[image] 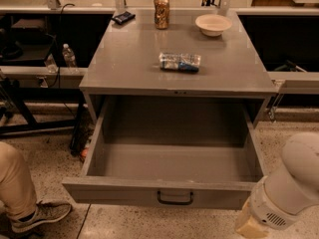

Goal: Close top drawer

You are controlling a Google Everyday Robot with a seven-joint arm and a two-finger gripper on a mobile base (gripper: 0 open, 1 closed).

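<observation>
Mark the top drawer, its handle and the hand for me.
top drawer point(119, 195): camera view, front panel
handle point(175, 203): camera view, middle of black bar
hand point(247, 226): camera view, bottom right, tan tip beside drawer's front corner

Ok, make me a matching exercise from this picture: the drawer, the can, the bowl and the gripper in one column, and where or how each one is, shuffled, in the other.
1. drawer
2. can
3. bowl
4. gripper

A. on the cabinet top, back right
B. low down, beside the drawer's front right corner
C. pulled open
D. upright on the cabinet top, back middle

Pairs: 1-C, 2-D, 3-A, 4-B
</observation>
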